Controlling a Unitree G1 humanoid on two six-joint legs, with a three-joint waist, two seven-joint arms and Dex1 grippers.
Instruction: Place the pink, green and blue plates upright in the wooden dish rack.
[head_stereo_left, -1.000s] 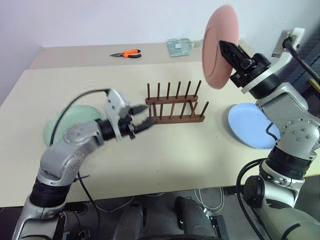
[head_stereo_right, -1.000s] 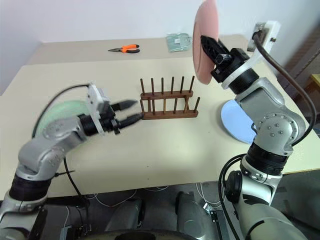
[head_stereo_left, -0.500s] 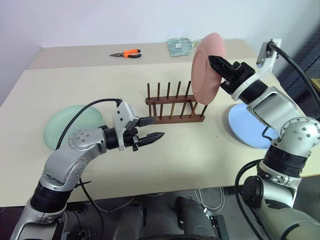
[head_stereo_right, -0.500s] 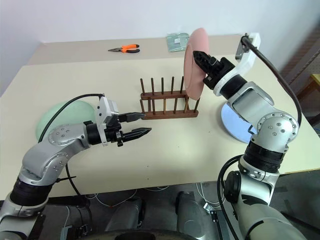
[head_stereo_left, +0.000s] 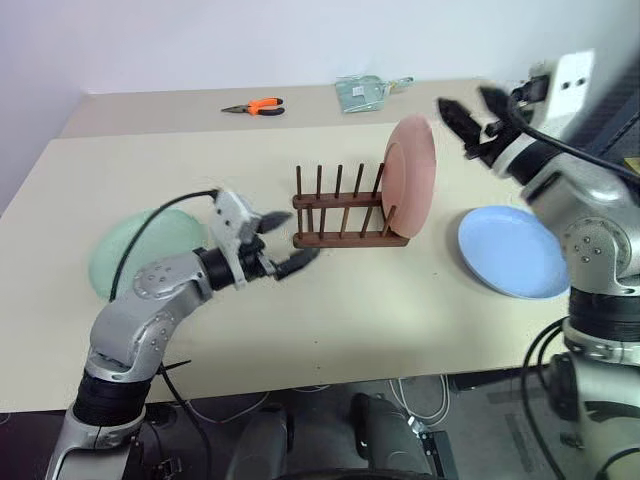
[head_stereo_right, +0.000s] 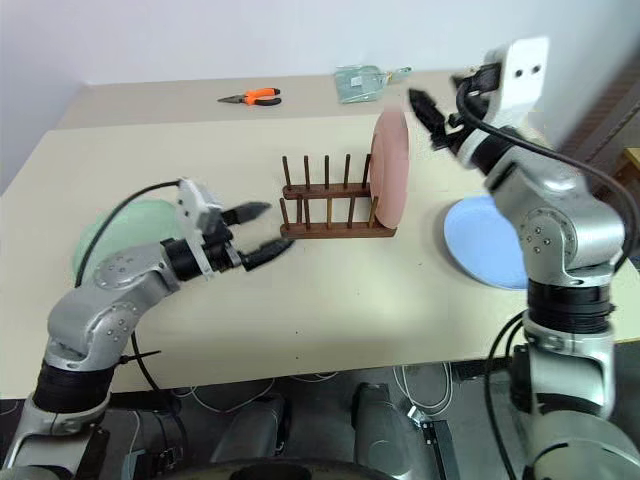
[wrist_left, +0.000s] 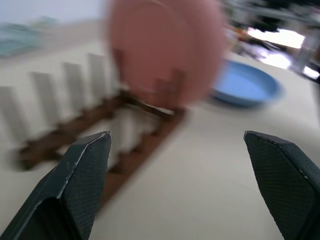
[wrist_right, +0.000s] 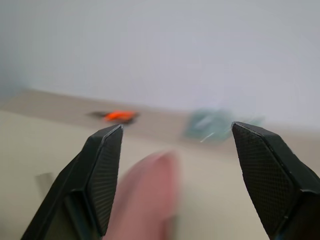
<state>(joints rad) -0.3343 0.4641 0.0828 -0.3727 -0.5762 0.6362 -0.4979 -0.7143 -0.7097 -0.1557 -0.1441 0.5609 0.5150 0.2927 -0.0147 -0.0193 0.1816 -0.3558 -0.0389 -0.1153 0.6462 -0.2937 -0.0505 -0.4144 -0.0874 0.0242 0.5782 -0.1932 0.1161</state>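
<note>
Spanning most of the scene is a beige table (head_stereo_left: 350, 300) set against a pale wall, with a second, slightly darker tabletop (head_stereo_left: 170, 105) butted against its far edge. On that far top lie orange-handled pliers (head_stereo_left: 254, 107) and a clear plastic packet (head_stereo_left: 366, 92). Near the middle of the beige table sits the wooden dish rack (head_stereo_left: 345, 212), and the pink plate (head_stereo_left: 410, 180) stands upright at its right end, among the pegs. The green plate (head_stereo_left: 140, 250) lies flat well off to the left, partly behind the left arm; the blue plate (head_stereo_left: 512, 250) lies flat to the right, near the table's right edge. The left gripper (head_stereo_left: 282, 243) hovers just left of the rack, its fingers spread wide with nothing between them. The right gripper (head_stereo_left: 468, 110) hangs above and right of the pink plate, apart from it, fingers parted and empty. Bare tabletop stretches along the near edge in front of the rack.
</note>
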